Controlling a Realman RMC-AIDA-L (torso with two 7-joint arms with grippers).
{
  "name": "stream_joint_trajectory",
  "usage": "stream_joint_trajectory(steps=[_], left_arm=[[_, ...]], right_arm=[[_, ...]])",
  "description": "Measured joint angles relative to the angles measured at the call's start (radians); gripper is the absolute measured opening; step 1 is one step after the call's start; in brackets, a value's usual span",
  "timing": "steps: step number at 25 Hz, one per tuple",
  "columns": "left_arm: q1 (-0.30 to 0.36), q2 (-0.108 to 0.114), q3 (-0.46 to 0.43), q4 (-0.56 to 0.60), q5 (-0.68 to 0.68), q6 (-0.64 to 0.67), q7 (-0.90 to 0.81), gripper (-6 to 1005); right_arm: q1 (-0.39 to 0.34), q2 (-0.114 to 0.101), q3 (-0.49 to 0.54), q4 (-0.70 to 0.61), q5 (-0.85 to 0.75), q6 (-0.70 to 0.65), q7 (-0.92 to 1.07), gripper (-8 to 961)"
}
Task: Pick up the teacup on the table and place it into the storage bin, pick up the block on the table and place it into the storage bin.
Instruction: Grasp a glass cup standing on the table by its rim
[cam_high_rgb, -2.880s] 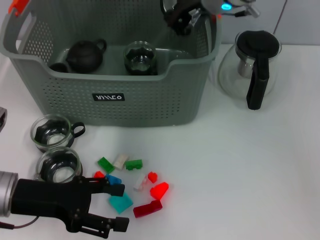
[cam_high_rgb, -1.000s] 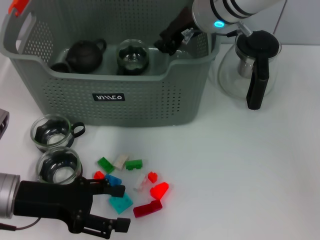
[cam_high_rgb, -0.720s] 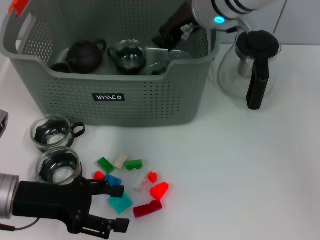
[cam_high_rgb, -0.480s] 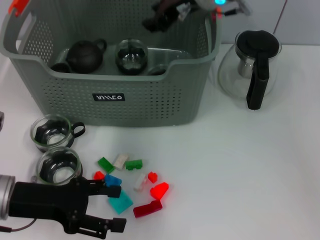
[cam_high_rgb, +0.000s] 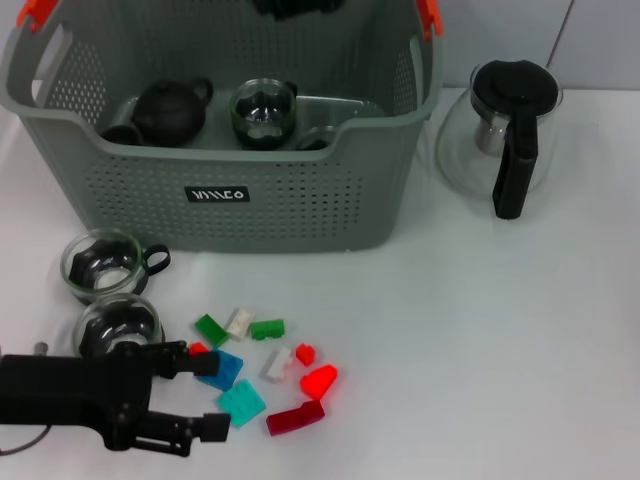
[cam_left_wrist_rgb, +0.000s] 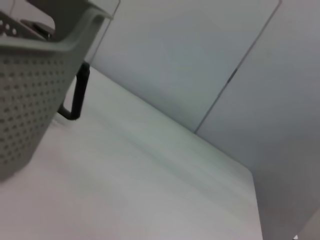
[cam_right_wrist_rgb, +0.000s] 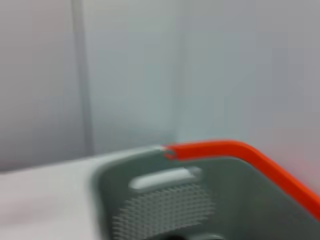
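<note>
Lying low along the near left edge of the table (cam_high_rgb: 500, 330), the left pincer (cam_high_rgb: 195, 395) has its fingers spread wide, one beside the blue block (cam_high_rgb: 222, 369), the other nearer, gripping nothing. Loose blocks cluster just right of it: teal (cam_high_rgb: 241, 402), dark red (cam_high_rgb: 295, 417), bright red (cam_high_rgb: 318, 380), white (cam_high_rgb: 276, 364) and green (cam_high_rgb: 267, 328). Two glass teacups (cam_high_rgb: 101, 263) stand on the table left of the blocks, close before the storage bin (cam_high_rgb: 230, 195). Bare table lies open to the right. Inside the bin sit a third glass teacup (cam_high_rgb: 264, 112) and a dark teapot (cam_high_rgb: 170, 110). A glass pot (cam_high_rgb: 502, 135) stands right of the bin, apart from it. Only a dark part of the right pincer (cam_high_rgb: 295, 8) shows at the far top edge above the bin; its opening cannot be told.
</note>
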Motion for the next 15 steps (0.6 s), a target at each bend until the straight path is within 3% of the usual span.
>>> stream_joint_trajectory(steps=[8,15], left_arm=[[0.005,0.009,-0.085,-0.034,-0.001,0.026,-0.003,914],[0.005,0.012,-0.147,-0.116,0.001,0.033,-0.132,913]], right_arm=[[-0.189,-0.005,0.006,-0.222,0.217,-0.316,-0.009,686],[-0.250,-0.011,0.026,-0.250,0.227,-0.603,-0.021,687]])
